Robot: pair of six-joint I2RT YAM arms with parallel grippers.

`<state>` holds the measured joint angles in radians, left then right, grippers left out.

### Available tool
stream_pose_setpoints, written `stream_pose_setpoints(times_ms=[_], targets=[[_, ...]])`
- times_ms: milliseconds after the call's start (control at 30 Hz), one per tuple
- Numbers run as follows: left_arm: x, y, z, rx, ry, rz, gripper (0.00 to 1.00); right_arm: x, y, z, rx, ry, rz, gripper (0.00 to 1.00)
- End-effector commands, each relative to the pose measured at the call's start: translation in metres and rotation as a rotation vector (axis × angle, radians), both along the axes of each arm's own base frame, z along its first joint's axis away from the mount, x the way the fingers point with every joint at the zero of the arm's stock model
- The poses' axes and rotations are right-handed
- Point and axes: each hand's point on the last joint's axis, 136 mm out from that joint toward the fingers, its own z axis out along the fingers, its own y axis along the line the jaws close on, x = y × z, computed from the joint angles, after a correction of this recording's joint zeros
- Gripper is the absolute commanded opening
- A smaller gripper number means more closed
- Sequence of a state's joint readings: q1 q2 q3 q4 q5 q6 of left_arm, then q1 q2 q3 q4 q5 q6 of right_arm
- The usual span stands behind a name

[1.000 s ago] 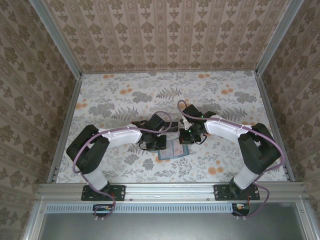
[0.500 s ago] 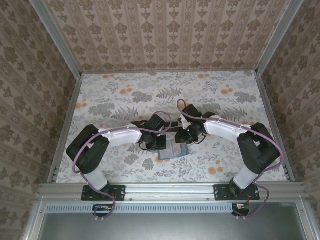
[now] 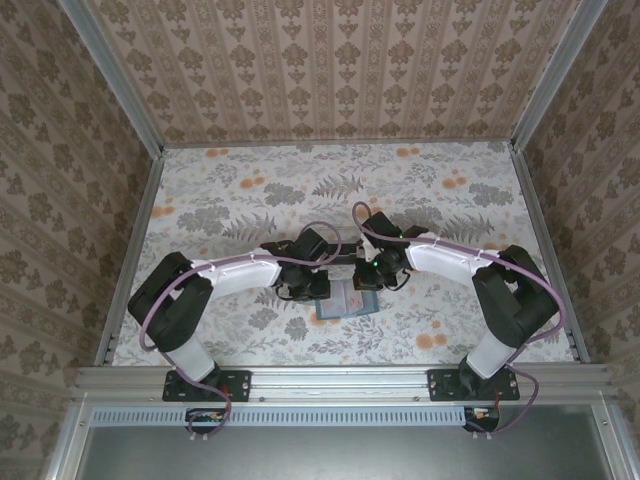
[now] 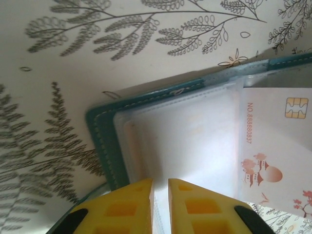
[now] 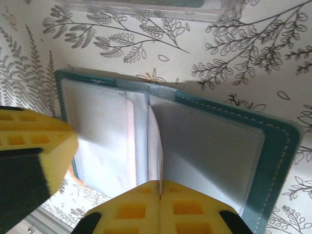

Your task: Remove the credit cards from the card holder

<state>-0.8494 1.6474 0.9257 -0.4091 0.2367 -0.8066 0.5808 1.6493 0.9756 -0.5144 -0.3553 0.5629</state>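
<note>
The teal card holder [image 3: 346, 299] lies open on the flowered table between the two arms. In the left wrist view its clear pockets [image 4: 190, 131] face up, and a white credit card [image 4: 273, 146] with a chip rests at their right side. My left gripper [image 4: 161, 187] hovers over the pockets with a narrow gap between its yellow fingers; I cannot tell if a sleeve edge sits in the gap. My right gripper [image 5: 160, 190] is shut on the near edge of a thin pink-edged credit card [image 5: 155, 141] that stands up from the card holder [image 5: 273, 146].
A small clear plastic tray [image 5: 146, 7] lies just beyond the holder in the right wrist view. A yellow finger of the left gripper [image 5: 29, 141] presses close at the holder's left end. Side walls [image 3: 130, 250] fence in the table.
Both grippers stay at the holder. The right one has edged slightly left and closer over the wallet. The left arm has barely moved.
</note>
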Motion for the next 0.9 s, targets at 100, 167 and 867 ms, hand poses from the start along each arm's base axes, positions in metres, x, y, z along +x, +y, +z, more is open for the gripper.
stream_pose_setpoints(times_ms=[100,167,867], targets=[[0.003,0.013,0.014,0.022,-0.039,0.001,0.19,-0.024,-0.03,-0.016,-0.122,0.056,-0.065,0.02],[0.002,0.013,0.013,0.023,-0.033,-0.003,0.19,-0.025,-0.031,-0.015,-0.116,0.051,-0.073,0.02],[0.002,0.027,0.001,0.003,-0.035,0.051,0.13,0.014,-0.01,0.071,-0.025,-0.163,0.004,0.0]])
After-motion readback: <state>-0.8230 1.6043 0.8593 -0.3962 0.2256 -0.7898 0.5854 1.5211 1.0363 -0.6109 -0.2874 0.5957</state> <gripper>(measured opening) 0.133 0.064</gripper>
